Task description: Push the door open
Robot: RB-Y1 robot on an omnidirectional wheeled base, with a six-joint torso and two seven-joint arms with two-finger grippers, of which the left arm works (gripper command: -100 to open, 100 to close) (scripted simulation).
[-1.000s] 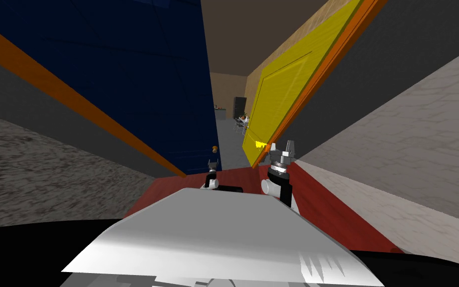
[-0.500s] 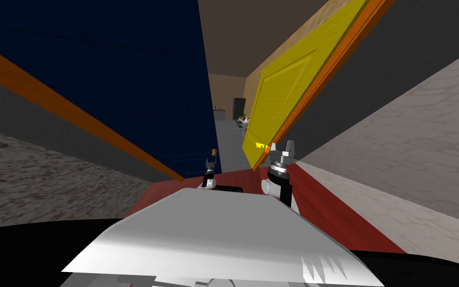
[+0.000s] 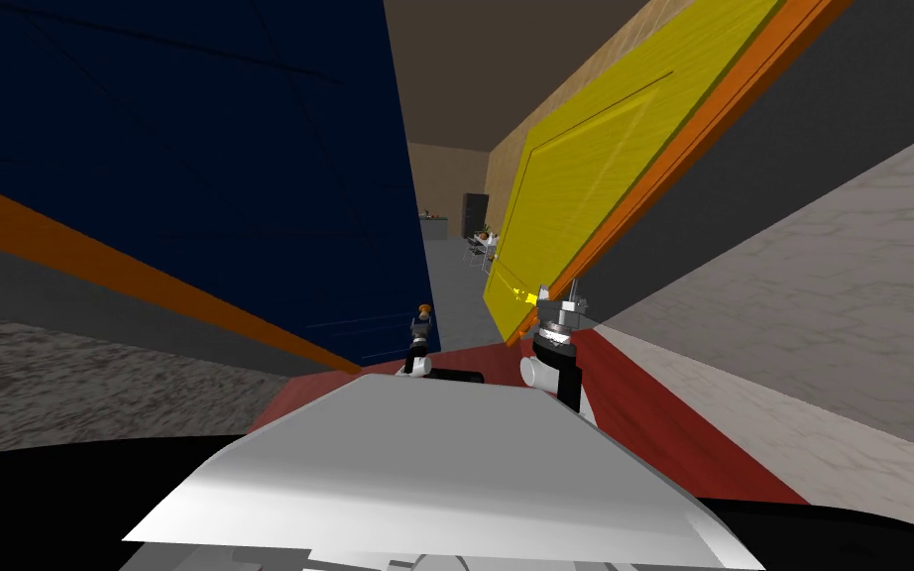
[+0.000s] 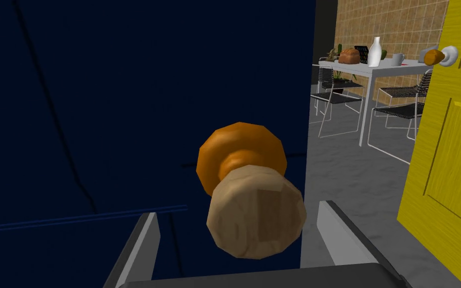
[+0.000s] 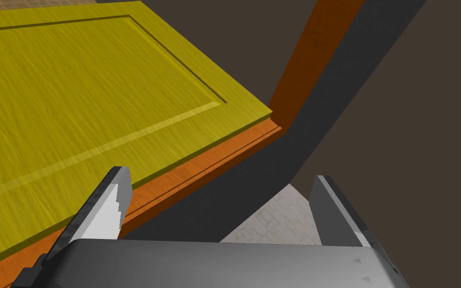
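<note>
- Left wrist view: my left claw is spread wide at the dark blue door on my left, with its tan-and-orange knob between the fingers, touching neither.
- My right claw, also wide, hovers at the edge of the yellow door, by its orange frame.

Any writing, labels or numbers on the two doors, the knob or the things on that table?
None readable. The dark blue door, its knob and the yellow door carry no text; the things on the white table are too small to show any label.
</note>
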